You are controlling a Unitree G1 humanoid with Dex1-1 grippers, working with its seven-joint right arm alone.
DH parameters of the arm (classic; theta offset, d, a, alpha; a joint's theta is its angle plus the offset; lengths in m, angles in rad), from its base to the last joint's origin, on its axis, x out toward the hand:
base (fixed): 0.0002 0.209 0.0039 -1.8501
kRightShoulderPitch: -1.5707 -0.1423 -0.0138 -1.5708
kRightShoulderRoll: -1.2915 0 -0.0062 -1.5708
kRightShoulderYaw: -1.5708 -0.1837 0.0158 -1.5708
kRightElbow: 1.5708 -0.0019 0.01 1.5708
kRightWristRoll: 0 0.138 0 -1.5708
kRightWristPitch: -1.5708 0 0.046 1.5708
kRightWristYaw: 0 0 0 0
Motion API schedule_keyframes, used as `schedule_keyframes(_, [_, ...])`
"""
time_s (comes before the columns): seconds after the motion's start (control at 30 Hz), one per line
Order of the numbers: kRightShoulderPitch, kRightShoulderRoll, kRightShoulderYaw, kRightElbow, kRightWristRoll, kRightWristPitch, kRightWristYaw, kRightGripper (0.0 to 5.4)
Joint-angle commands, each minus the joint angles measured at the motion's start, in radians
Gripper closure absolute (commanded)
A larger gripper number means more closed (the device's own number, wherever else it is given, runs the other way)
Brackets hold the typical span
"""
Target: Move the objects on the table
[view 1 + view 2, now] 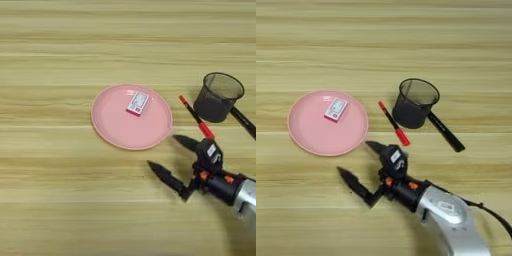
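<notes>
I see a table (60, 45) of smooth, light wood with yellowish grain, and a pink plate (112, 125) that looks like matt plastic. My forearm (448, 212) shows silvery metal (fairly glossy), its fingers (353, 182) matt black, beside a black wire-mesh cup (415, 102).

- The small white rectangular box with red print (336, 109) lies on the wide round pink plate (311, 135).
- Right of the plate: a red-and-black pen (393, 122), then a black mesh cup (415, 103), then a slim black marker pen (446, 133).
- All rest on the light wooden counter (384, 45).

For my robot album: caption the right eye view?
Open gripper beside pink plate holding a white box.
</notes>
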Motion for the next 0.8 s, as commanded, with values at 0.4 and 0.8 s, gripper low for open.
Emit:
schedule_keyframes(0.4, [0.009, -0.112, -0.219, 0.022, -0.01, -0.057, -0.028, 0.03])
schedule_keyframes(0.8, [-0.047, -0.103, -0.31, 0.121, -0.012, -0.036, -0.109, 0.03])
